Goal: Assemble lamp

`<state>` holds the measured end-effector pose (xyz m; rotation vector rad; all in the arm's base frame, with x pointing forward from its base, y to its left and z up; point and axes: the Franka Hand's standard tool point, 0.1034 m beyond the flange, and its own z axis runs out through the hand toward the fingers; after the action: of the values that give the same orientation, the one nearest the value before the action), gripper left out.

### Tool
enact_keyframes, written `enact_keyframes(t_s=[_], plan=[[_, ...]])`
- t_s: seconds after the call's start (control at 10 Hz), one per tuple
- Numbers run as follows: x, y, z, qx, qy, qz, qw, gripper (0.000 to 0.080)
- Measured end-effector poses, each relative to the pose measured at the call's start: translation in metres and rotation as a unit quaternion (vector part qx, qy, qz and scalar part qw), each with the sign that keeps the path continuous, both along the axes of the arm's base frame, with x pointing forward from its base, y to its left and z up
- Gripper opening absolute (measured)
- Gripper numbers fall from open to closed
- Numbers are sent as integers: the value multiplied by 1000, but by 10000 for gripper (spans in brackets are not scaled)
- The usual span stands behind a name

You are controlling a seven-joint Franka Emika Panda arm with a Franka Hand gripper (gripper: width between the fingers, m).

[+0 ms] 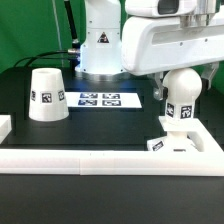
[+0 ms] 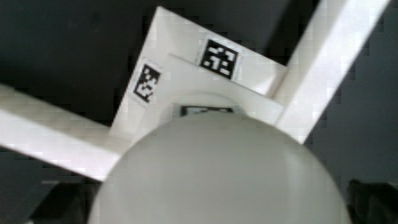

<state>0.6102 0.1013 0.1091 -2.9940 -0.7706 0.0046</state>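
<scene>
The lamp's ball-shaped bulb stands upright on the flat square base at the exterior view's right. The base lies in the corner of a white wall. The cone-shaped shade stands apart at the left, wide end down. My gripper hangs over the bulb, open, with a jaw on either side of the ball's top. In the wrist view the bulb fills the space between my dark fingers, with the tagged base beyond it. Whether the pads touch the ball does not show.
The marker board lies flat at the middle back. A low white wall runs along the front and turns up the right side. The arm's pedestal stands behind the board.
</scene>
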Motion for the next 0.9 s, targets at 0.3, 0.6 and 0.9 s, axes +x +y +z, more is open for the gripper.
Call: enact_keyframes(t_s=[0.3,0.6,0.9], plan=[[1,1,1,-10,-6,82,997,699],[1,-1,1,-23,-9,168,985,699],[1,-2,1,-23,-9,177,984,577]])
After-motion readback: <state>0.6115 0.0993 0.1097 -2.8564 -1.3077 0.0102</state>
